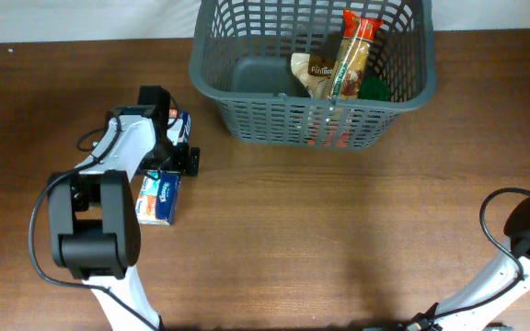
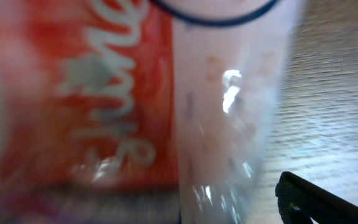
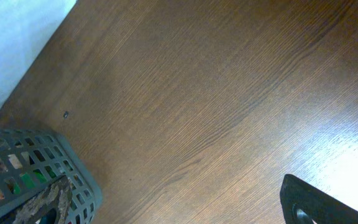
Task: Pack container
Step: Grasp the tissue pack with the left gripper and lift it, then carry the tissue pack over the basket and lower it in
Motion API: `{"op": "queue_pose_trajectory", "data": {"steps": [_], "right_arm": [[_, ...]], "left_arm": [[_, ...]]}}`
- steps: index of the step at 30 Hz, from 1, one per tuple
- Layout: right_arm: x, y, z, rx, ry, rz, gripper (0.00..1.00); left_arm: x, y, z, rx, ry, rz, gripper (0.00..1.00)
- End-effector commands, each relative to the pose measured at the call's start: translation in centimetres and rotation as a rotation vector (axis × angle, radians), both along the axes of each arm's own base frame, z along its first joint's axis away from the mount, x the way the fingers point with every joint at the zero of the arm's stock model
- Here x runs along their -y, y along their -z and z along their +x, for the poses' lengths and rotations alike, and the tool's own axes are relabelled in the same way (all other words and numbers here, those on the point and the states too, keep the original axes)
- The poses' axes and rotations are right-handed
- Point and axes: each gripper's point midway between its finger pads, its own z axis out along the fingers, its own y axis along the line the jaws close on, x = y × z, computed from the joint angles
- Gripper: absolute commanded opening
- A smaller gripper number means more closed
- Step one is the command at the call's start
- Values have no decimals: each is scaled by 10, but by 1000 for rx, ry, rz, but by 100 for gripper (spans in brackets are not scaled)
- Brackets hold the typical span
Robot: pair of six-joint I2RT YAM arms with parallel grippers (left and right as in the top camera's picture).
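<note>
Container (image 1: pixel 311 119) sits at the far edge of the table (image 3: pixel 197 93), right of centre, with several packets (image 1: pixel 348 64) leaning in its right half; the left half is bare base, so there is room.

Left gripper (image 1: pixel 190 158) is low over loose packets left of the container, jaws spread. A red packet (image 2: pixel 104 93) fills its wrist view, blurred; contact cannot be told. A blue packet (image 1: pixel 159 198) lies just beside it. Likely lining up a pick.

Right gripper (image 3: pixel 334 205) hangs spread over bare table, holding nothing, well apart from the packets, probably to keep clear.
</note>
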Motion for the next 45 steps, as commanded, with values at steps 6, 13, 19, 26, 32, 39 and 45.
{"op": "queue_pose_trajectory", "data": {"steps": [6, 13, 19, 26, 32, 39, 45], "right_arm": [[0, 3, -1, -19, -7, -11, 99], [0, 3, -1, -19, -7, -11, 99], [0, 3, -1, -19, -7, -11, 99], [0, 3, -1, -19, -7, -11, 99], [0, 3, -1, -19, -7, -11, 99], [0, 3, -1, -19, -7, -11, 99], [0, 3, -1, -19, -7, -11, 99]], "left_arm": [[2, 20, -6, -50, 4, -19, 27], [1, 20, -3, -40, -61, -16, 2], [-2, 1, 7, -2, -166, -3, 2], [-24, -119, 55, 325, -312, 30, 2], [-32, -256, 69, 663, -336, 2, 2], [-24, -408, 39, 1035, -332, -39, 2], [52, -463, 43, 1206, -169, -212, 2]]}}
